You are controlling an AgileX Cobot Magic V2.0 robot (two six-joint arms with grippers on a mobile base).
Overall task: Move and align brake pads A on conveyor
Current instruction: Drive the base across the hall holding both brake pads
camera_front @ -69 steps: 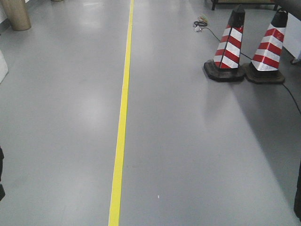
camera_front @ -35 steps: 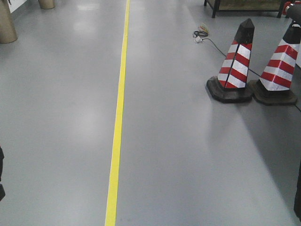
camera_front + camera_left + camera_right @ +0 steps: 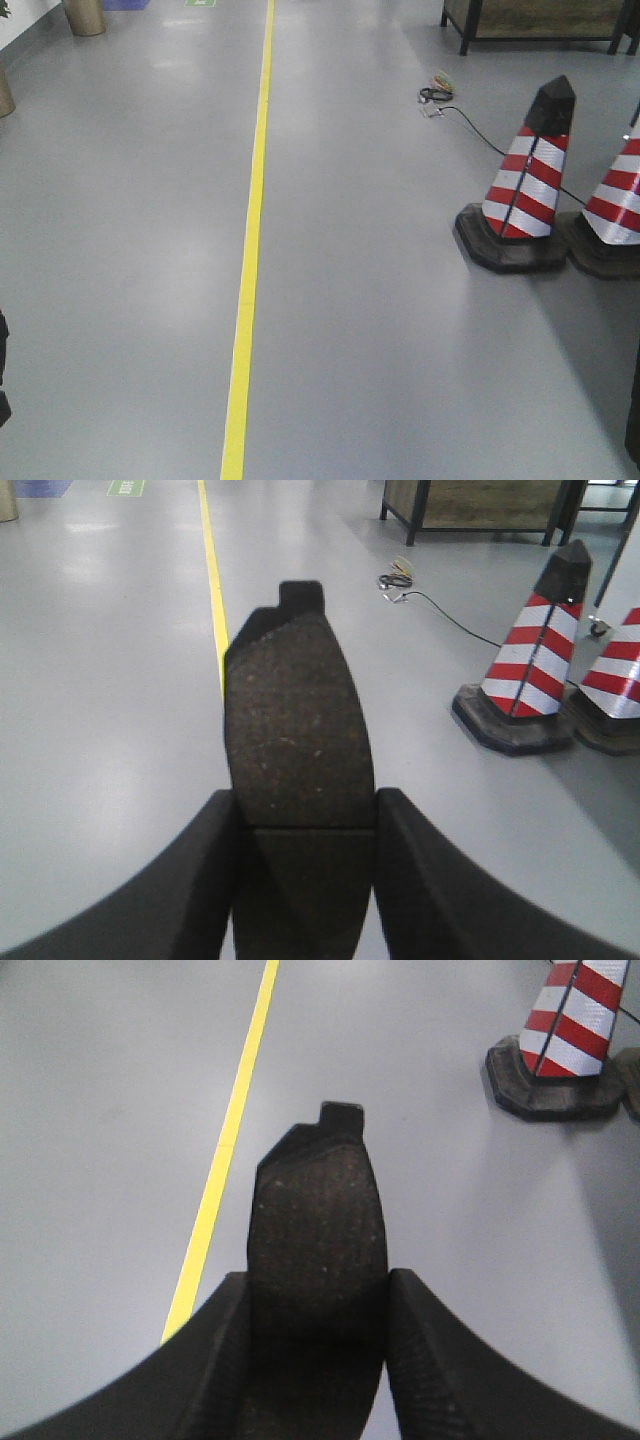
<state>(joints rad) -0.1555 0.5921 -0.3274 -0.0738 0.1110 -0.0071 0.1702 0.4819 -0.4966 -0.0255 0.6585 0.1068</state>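
Brake pads A: left pad [image 3: 298, 710] is clamped by its lower end in the left gripper [image 3: 305, 800], right pad [image 3: 318, 1210] likewise in the right gripper [image 3: 315, 1282], both above bare floor [image 3: 400, 350]. Conveyor not in view. Risk: with so short a hold, a jolt could twist or drop a pad.

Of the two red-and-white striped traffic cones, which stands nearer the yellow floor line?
The fully visible black-tipped cone; the other cone stands farther right, cropped by the frame edge.
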